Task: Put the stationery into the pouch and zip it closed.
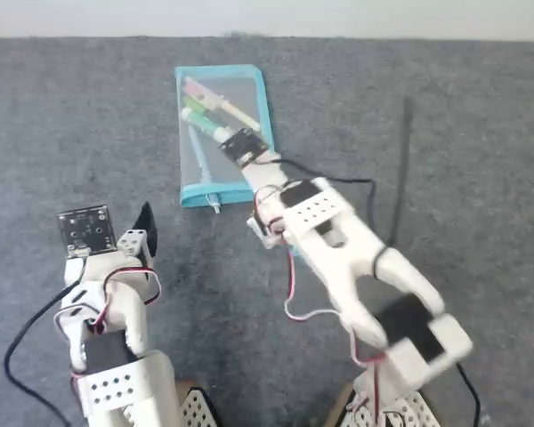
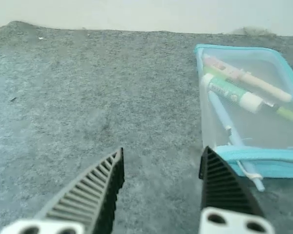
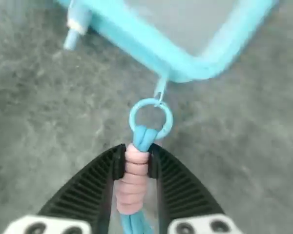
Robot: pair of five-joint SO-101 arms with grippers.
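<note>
Several pens (image 2: 234, 90) in pouch (image 2: 263, 157); right end effector (image 3: 136, 152) pinches zipper pull (image 3: 132, 185).

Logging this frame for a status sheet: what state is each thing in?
Pouch: lying flat, not zipped shut; a pen tip sticks out of its edge.
Blue pen: mostly inside, tip outside.
Other pens: inside the pouch.
Pull cord: held, attached at the pouch corner.
Right gripper: shut on it.
Left gripper: open, empty.
</note>
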